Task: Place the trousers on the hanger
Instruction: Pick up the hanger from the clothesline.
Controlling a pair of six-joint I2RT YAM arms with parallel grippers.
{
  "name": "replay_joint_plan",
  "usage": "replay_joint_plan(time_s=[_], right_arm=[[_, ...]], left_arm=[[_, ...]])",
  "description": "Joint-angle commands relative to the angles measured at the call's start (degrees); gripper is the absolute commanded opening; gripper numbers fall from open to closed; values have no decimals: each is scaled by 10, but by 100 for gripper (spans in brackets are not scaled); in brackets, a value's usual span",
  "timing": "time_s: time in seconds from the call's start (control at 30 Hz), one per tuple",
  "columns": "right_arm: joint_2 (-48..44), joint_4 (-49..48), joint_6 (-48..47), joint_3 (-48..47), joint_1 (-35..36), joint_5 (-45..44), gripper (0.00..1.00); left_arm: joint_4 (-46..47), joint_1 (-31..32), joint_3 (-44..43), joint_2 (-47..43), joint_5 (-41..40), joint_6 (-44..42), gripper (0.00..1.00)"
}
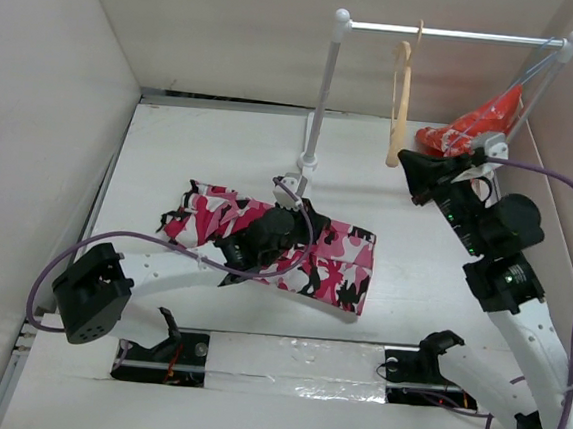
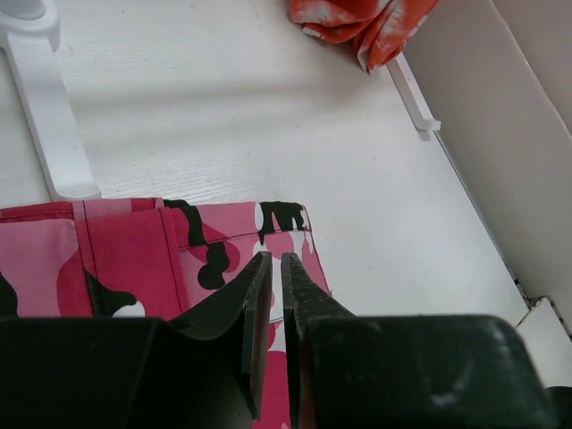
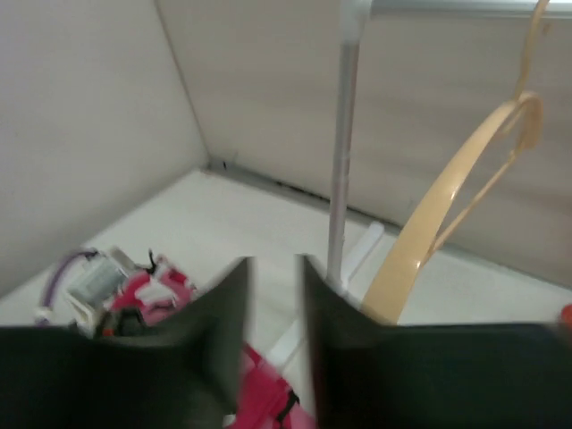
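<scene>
The step in hand is the pick-up of the long soft trousers in pink, red, white and black camouflage print [image 1: 340,264]. They lie flat across the middle of the white tabletop [image 1: 222,149], well apart from its far edge. The left gripper [image 2: 270,261] is raised over them at a hemmed corner, its jaws drawn almost together with only a sliver between. Whether a fold is pinched there I cannot tell.

The thin pale beige wooden hanger [image 1: 401,104] hangs by its hook from the white metal rail [image 1: 453,33] above the far right of the tabletop. A crumpled red-orange cloth [image 1: 470,130] sits in the far right corner. The right gripper [image 3: 273,261] is raised just beside the hanger's lower end, jaws almost shut and empty.

Next, I judge, the left arm needs a sure pinch and a lift towards the hanger, with the right gripper steadying the hanger.
</scene>
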State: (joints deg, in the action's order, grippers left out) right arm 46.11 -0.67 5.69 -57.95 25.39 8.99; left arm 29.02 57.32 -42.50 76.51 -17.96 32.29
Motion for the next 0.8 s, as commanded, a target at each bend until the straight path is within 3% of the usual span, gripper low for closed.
replay_joint_plan(time_s=[0.0, 0.1, 0.13, 0.27, 0.3, 0.37, 0.57, 0.77], right_arm=[[8, 107, -16, -37, -11, 16, 0], [-6, 75, 5, -17, -6, -50, 4], [-6, 72, 8, -17, -6, -76, 33], [56, 82, -16, -85, -18, -185, 88], [80, 101, -23, -109, -26, -189, 93], [151, 111, -44, -175, -26, -216, 100], [300, 121, -51, -282, -39, -244, 100], [366, 125, -46, -331, -39, -251, 96]], left_arm=[[24, -19, -7, -14, 24, -25, 7], [37, -26, 7, -18, 41, -28, 8], [40, -32, 9, -21, 46, -29, 9], [46, -39, 18, -29, 66, -35, 11], [45, -39, 21, -34, 71, -38, 11], [42, -39, 34, -53, 70, -44, 13], [41, -44, 51, -76, 70, -42, 14], [42, -49, 51, -65, 83, -35, 14]])
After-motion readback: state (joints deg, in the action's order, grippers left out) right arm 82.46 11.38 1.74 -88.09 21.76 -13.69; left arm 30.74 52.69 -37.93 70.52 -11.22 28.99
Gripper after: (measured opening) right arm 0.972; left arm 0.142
